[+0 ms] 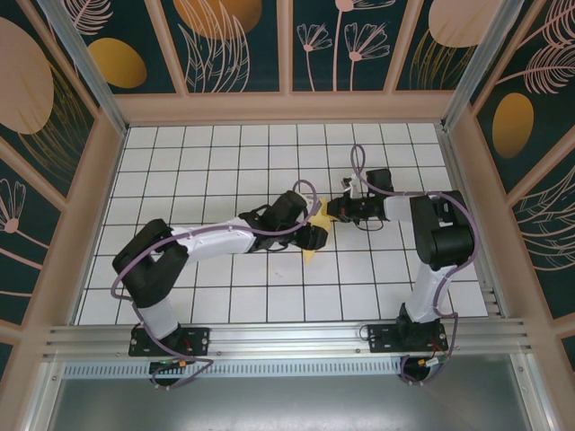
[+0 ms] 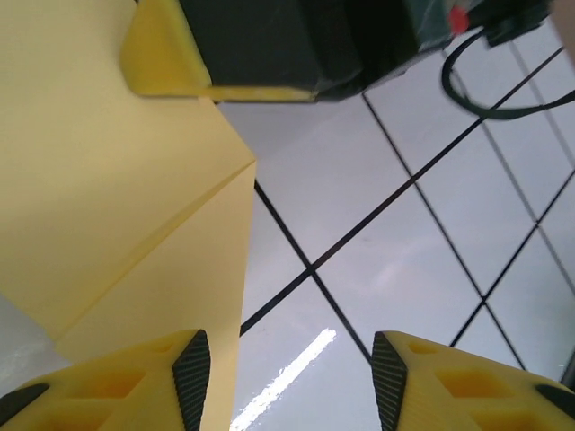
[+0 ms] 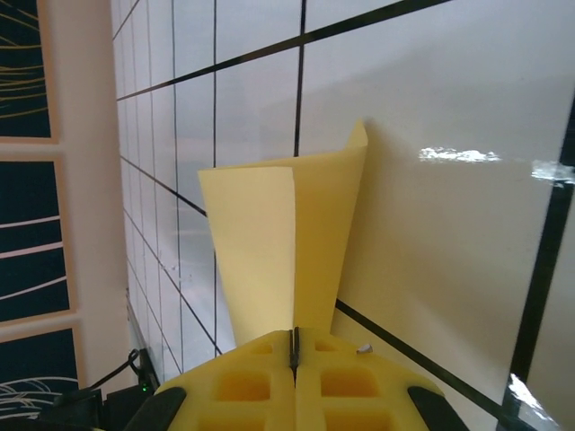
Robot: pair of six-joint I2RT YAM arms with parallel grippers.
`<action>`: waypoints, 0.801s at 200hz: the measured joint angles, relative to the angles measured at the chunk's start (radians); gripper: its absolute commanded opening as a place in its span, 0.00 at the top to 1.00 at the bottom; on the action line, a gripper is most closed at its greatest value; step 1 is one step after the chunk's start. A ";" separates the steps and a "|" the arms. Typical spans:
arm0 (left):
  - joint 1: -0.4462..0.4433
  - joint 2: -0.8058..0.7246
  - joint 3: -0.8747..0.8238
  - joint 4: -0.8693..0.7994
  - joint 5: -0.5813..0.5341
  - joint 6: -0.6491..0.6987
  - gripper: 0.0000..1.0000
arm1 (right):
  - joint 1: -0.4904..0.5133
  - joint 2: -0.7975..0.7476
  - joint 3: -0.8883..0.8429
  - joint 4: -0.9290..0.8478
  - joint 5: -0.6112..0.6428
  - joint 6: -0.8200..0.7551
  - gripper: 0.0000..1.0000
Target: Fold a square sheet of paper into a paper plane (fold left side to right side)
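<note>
Pinched flat in the shut right gripper (image 3: 294, 348): one edge of the square sheet of paper (image 3: 286, 238), already creased down its length. Fanned out ahead of the fingertips, with one flap raised off the tiled table (image 3: 431, 233).

From the left wrist, same yellow sheet (image 2: 108, 180) spread off to one side of the left gripper (image 2: 289, 368). Jaws standing apart, gripping nothing. Free edge of the paper reaching just inside one finger (image 2: 190, 373), bare tile across the rest of the gap. Overhead, both grippers nose to nose mid-table, a sliver of yellow (image 1: 312, 250) showing just below them.

Judged as mid-fold, with the loose side waiting to be carried across.

- Hold the right pinch firm as the anchor.
- Slide the open left fingers further onto the free edge before closing, since so shallow a bite would likely slip off thin paper.
- Carry the flap over toward the pinching hand without tugging away from it, to avoid pulling the sheet out or tearing it.
- Line up the edges first, then press the crease from the anchored end outward.
</note>
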 measured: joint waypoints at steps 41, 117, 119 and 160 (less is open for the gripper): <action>-0.050 0.080 0.056 -0.060 -0.087 -0.008 0.42 | 0.001 0.000 0.008 -0.029 0.021 0.003 0.94; -0.110 0.174 0.163 -0.164 -0.254 -0.021 0.44 | 0.009 0.000 0.033 -0.053 0.029 0.004 0.94; -0.111 0.175 0.165 -0.167 -0.258 -0.023 0.44 | 0.009 0.000 0.033 -0.053 0.029 0.004 0.94; -0.126 0.214 0.199 -0.201 -0.316 -0.027 0.45 | 0.014 0.000 0.037 -0.053 0.029 0.003 0.94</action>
